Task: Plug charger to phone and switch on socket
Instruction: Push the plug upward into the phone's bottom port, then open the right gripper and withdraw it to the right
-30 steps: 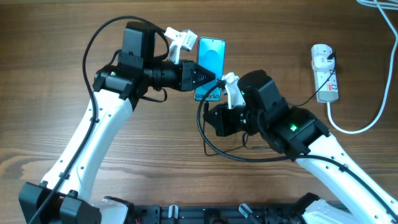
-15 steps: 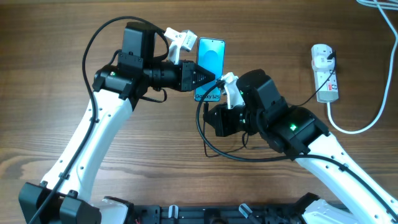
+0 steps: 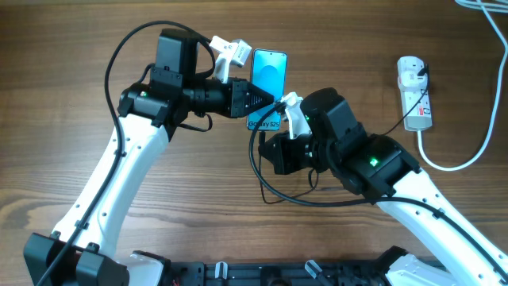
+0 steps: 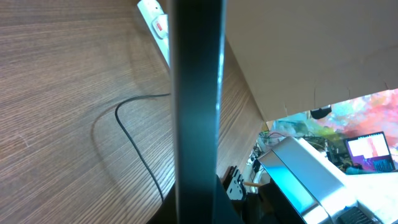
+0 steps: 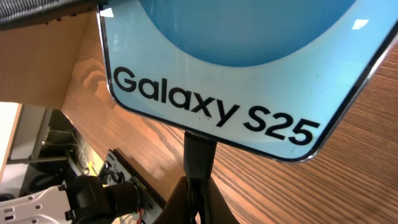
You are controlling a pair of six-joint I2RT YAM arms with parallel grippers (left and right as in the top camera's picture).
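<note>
phone (image 3: 270, 71): held up above the surface (image 3: 206, 206), with the left hand (image 3: 267, 101) clamped on its side edge

charger (image 5: 199, 152): connector tip pinched in the closed right hand (image 5: 198, 198), right at the phone's bottom edge under the "Galaxy S25" text. Can't tell if it's fully seated.

socket (image 3: 415, 95): far right, well apart from both arms, nothing near its red switch

progress: I'd say plugging is nearly done, switch step not started

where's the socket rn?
Overhead view: the socket lies on the table at the far right, past the right arm, its white cord looping off to its right.
</note>
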